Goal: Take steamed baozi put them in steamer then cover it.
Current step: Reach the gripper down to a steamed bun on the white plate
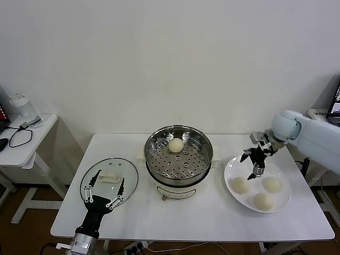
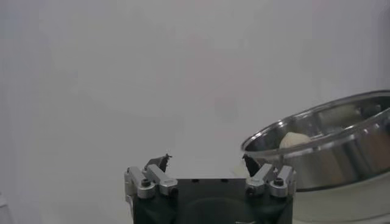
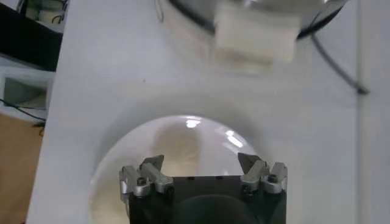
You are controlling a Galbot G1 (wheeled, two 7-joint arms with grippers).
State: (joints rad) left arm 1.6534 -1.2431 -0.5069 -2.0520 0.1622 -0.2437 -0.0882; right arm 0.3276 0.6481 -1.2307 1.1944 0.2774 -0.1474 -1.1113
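The jaws of the right gripper (image 1: 254,166) are spread wide and hold nothing. They hang well above the far left edge of the flat white round plate (image 1: 281,204) on the right side of the white table (image 1: 202,218), pointing down. Three small round cream-white dough buns (image 1: 240,185) lie on that plate, close together but apart. The nearest one sits well below the jaws. A fourth bun (image 1: 176,144) already rests on the holed floor of the round shiny steel steamer basket (image 1: 154,154), near its back wall. The steamer stands in the middle of the table on a cream-white pot base (image 1: 175,190).

The buns look soft and light, so a hard squeeze would likely dent them. A gentle hold from above, across the wide middle, seems best.

The left gripper (image 1: 104,191) waits with its jaws also wide and empty. It hovers over the near edge of the round clear glass lid (image 1: 130,178), which lies flat on the left side of the table, white handle up.
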